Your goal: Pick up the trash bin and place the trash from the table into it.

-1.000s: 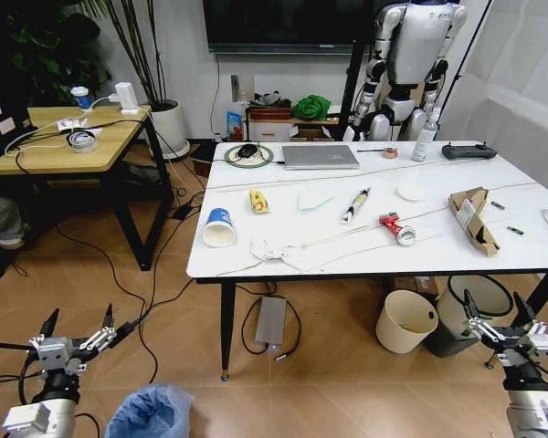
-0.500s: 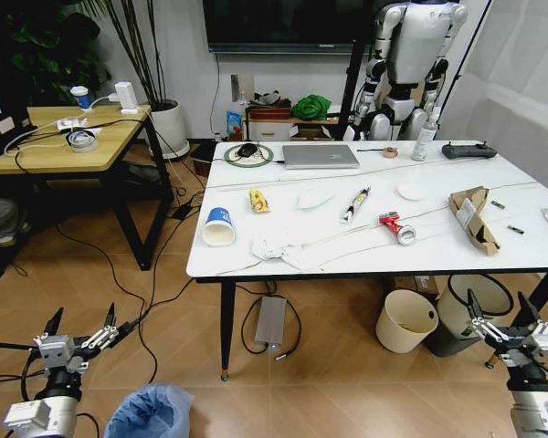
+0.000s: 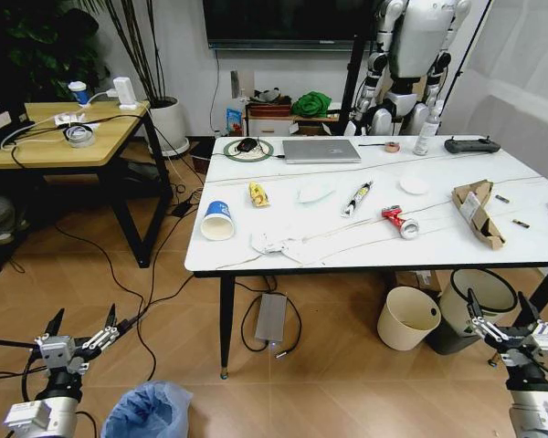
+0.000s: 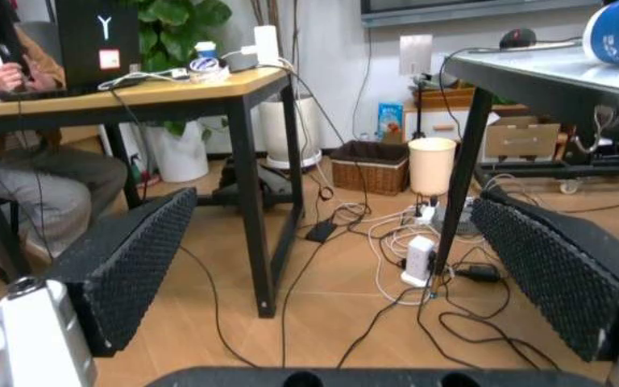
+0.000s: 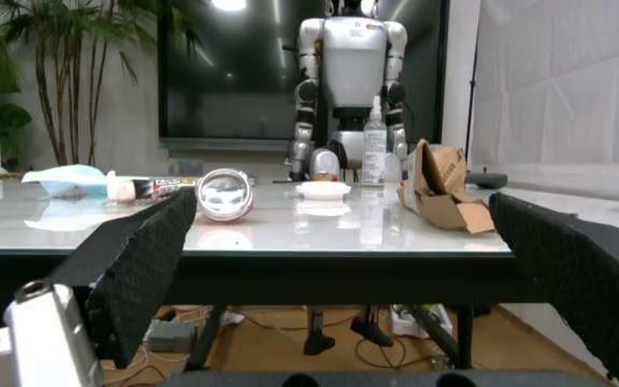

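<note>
Blue-lined trash bin [image 3: 148, 411] on floor beside empty, wide-open left hand [image 3: 76, 338].

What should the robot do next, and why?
Probably lower the left pincer toward the trash bin. The bin sits on the floor just beside that open pincer, not picked up yet, while the paper cup, tissues and red can lie up on the table. The right pincer hangs open by the table's near right corner.
</note>
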Controlling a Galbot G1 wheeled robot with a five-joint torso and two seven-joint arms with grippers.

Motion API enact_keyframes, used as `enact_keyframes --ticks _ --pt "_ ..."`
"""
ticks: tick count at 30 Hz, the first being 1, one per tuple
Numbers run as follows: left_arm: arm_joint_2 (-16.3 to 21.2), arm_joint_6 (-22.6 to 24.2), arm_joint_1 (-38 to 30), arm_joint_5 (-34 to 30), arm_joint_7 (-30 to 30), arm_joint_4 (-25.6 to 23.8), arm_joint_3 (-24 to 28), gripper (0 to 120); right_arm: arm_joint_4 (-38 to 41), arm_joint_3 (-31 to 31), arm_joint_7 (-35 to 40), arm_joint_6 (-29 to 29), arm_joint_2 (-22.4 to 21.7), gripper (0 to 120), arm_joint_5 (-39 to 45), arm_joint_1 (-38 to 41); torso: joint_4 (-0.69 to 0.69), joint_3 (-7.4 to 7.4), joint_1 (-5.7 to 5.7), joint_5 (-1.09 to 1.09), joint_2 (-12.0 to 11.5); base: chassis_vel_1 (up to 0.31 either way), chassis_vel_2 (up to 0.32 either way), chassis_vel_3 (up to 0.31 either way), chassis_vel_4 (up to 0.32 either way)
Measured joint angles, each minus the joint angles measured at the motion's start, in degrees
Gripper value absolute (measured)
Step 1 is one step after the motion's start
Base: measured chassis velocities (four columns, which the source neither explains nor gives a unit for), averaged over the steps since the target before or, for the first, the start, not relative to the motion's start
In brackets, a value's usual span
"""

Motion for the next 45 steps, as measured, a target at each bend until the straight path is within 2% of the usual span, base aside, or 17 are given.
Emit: enact_keyframes --ticks 30,45 --pt "-1.28 -0.74 0.51 -0.82 0.94 0.93 0.19 100 -0.78 -1.00 -0.23 0.38 0.07 100 -0.20 0.61 0.00 -4.55 -3.45 0.00 -8.01 0.000 0.000 0.000 0.000" --pt "-1.96 -1.76 0.02 0.14 -0.49 1.56 0.96 100 -0.92 -1.02 -0.22 0.25 -0.17 100 -0.30 0.86 0.00 -6.84 -5.08 0.00 -11.92 0.000 0.000 0.000 0.000"
